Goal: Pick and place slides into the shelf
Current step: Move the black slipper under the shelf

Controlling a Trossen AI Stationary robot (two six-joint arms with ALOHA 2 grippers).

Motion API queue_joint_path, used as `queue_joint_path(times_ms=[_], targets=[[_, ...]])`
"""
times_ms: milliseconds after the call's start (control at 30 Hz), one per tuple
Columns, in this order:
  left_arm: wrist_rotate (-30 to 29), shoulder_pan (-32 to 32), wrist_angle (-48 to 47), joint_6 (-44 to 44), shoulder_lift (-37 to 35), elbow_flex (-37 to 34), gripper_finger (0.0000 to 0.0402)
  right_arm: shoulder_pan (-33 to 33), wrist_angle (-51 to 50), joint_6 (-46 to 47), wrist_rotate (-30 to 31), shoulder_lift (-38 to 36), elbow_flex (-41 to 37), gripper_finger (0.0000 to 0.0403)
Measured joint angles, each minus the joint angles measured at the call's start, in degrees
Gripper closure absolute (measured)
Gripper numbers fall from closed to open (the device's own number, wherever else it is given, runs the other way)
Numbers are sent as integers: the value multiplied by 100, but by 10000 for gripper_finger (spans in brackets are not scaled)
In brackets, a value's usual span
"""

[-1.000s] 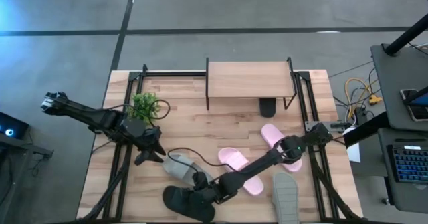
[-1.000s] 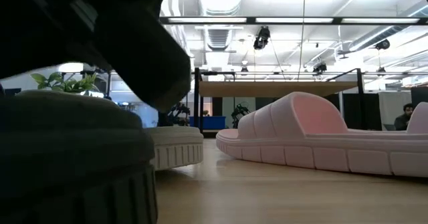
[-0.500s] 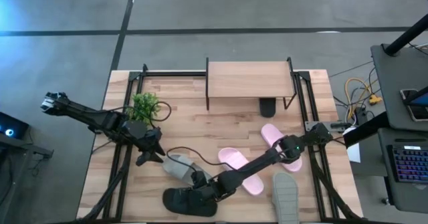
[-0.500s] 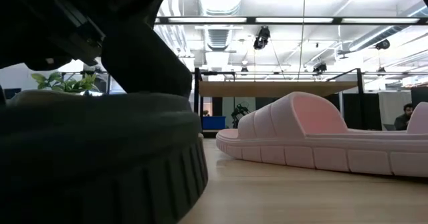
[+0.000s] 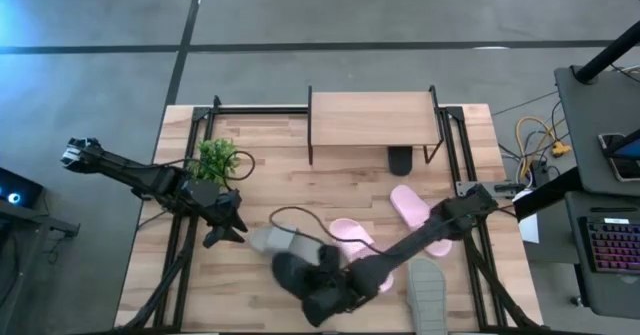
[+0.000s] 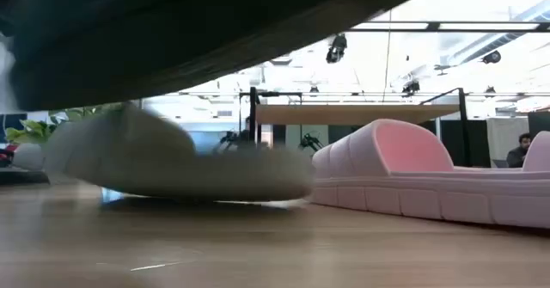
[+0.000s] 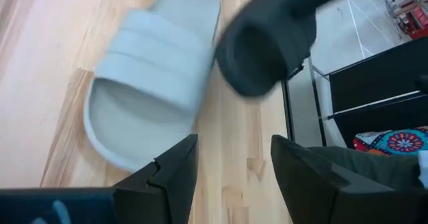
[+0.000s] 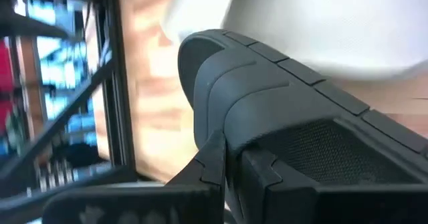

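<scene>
The right tool (image 5: 322, 293) is closed on the strap of the black slide (image 5: 305, 275); the right wrist view shows the two dark fingers (image 8: 221, 160) pinched together on the ribbed black strap (image 8: 267, 97). In the low view the dark sole fills the upper part of the picture with clear space under it, so the slide appears lifted off the surface (image 5: 330, 180).

The left tool (image 5: 226, 227) waits beside the plant (image 5: 216, 158). Its fingers (image 7: 175, 167) stand partly apart and hold nothing. The grey slide (image 7: 150, 77) lies on the surface just ahead of it, and the lifted black slide shows beyond that.

Governing relation: the shelf (image 5: 372, 119) stands at the far edge of the surface, well apart from the right tool, ahead of it and toward the arm's own base side. Two pink slides (image 5: 355, 247) (image 5: 420, 215) lie between the right tool and the shelf. A second black slide (image 5: 400, 159) already sits under the shelf at its right end. A second grey slide (image 5: 428, 295) lies just beside the right arm on its base side.

The long axis of the held slide runs obliquely to the front edge of the shelf. Judgement: the carry requires clearance over the pink slides and a wrist turn to align the slide with the shelf opening. The right arm is the nearer arm and already has the load.
</scene>
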Motion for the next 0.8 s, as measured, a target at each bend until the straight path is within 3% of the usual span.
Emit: queue_joint_path(times_ms=[267,400,667,800], targets=[[-1,0,45,0,25,4,228,138,-628,479,318,-197,0,390],[-2,0,42,-80,22,7,228,-130,-1233,536,517,-197,0,390],[-2,0,42,-298,-37,15,228,-684,-3748,724,471,-258,-2,390],[-2,0,41,-306,-73,15,228,-981,-3749,387,779,-389,-187,390]])
